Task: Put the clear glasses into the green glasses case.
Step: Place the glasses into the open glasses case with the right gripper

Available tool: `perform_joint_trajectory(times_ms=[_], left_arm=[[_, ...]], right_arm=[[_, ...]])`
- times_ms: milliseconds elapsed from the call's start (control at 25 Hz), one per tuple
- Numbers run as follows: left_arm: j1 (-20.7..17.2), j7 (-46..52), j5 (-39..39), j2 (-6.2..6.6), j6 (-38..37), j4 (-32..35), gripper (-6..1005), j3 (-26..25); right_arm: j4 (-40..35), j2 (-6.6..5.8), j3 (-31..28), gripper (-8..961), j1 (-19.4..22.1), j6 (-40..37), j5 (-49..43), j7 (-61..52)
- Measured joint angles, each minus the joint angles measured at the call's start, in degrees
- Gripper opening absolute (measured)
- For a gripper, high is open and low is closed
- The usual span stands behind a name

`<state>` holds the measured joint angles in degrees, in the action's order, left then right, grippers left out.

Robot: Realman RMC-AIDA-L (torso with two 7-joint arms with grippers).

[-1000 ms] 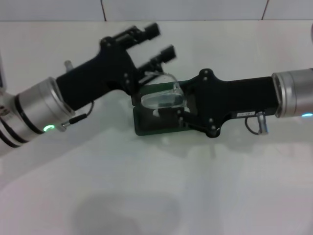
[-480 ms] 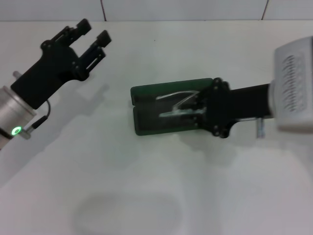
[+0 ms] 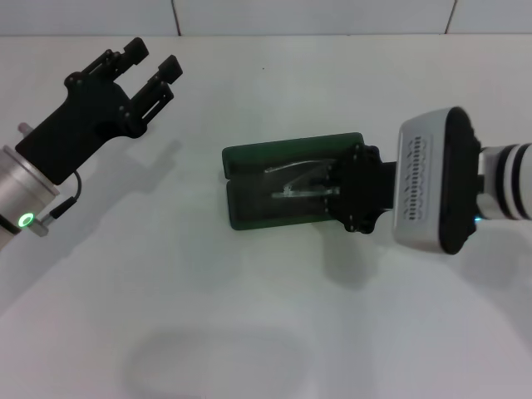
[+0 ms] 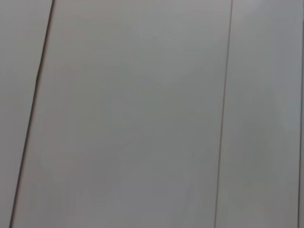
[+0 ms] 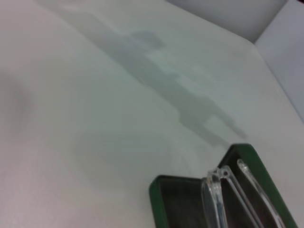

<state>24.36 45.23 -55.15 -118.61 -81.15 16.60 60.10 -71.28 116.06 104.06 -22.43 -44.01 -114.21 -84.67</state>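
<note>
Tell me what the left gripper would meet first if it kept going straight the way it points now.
Probably nothing on the table: the left gripper, fingers spread, points toward the far tiled wall, away from the green glasses case. Depth is unclear.

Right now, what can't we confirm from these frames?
- Right tool: open or shut, head view; its own body covers the fingers.
- Clear glasses: lens hidden by the right tool in head view, cut off by the edge in right wrist view.
- Green glasses case: lid lettering not visible.
- Left wrist view: bare surface only.
</note>
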Motion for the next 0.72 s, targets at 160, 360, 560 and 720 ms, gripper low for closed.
perform_joint_trajectory(times_ms=[160,360,560,720], left_arm=[[0.9,0.1,-0.2,0.06,1.5,-0.1,639,0.4],[2.5,0.1,-1.2,0.05,2.9,-0.4,640,0.5],[2.6,0.1,-1.6,0.05,3.2,-0.2,642,0.5],[2.6,0.1,-1.6,0.05,3.3,-0.1,643,0.5]], right_arm=[[1.6,-0.03,3.5,119,0.0,6.2,-0.1,0.0],[3.1,0.04,5.9,119,-0.7,8.8,-0.1,-0.1],[3.8,0.12,9.7,119,-1.4,12.5,0.4,-0.3],[3.8,0.13,11.0,119,-1.5,15.2,0.3,-0.3]])
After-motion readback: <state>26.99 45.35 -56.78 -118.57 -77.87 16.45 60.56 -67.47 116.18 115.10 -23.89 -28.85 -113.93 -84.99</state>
